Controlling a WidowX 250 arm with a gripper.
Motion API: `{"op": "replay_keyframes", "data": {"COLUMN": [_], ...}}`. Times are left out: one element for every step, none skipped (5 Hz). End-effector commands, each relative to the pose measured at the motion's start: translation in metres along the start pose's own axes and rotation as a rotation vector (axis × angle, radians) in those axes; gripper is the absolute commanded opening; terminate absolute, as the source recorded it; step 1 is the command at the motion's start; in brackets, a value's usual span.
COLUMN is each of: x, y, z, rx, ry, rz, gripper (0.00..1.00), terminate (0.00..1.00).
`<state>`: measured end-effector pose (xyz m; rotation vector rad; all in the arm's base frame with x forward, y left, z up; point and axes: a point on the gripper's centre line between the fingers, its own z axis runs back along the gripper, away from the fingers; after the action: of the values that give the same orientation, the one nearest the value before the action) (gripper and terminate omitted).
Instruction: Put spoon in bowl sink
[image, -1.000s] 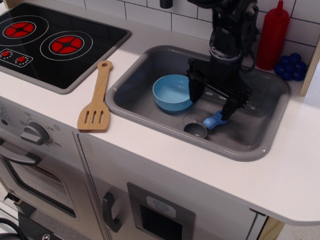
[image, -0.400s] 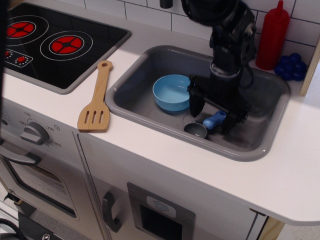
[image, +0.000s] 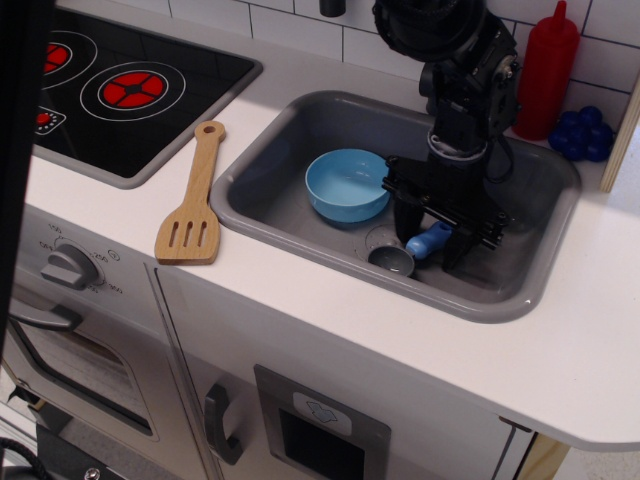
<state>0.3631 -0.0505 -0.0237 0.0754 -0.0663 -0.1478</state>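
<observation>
The spoon lies on the floor of the grey sink (image: 290, 160), its blue handle (image: 428, 241) pointing right and its grey scoop (image: 392, 260) over the drain pattern. The light blue bowl (image: 346, 185) stands empty in the sink just left of it. My black gripper (image: 431, 238) is lowered into the sink. Its fingers straddle the blue handle, one (image: 406, 222) on the left and one (image: 456, 250) on the right. The jaws look open, with small gaps to the handle. The spoon rests on the sink floor.
A wooden slotted spatula (image: 192, 210) lies on the counter left of the sink. A black stovetop (image: 120, 90) is at the far left. A red bottle (image: 546, 70) and a blue cluster (image: 585, 133) stand behind the sink at the right. A dark blur covers the left edge.
My gripper has come down from above the sink floor and shifted slightly right, so its fingers now sit on either side of the spoon's handle and closer together. The spoon and bowl have not moved.
</observation>
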Motion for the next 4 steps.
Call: {"op": "replay_keyframes", "data": {"x": [-0.001,0.005,0.011,0.015], "y": [-0.001,0.004,0.017,0.032], "z": [0.028,0.044,0.064,0.083], "rx": [0.002,0.022,0.052,0.053], "ry": [-0.070,-0.096,-0.152,-0.189], "rz": [-0.091,-0.149,-0.256,-0.393], "gripper": [0.00,0.00,0.00,0.00], "terminate": [0.00,0.00,0.00,0.00]}}
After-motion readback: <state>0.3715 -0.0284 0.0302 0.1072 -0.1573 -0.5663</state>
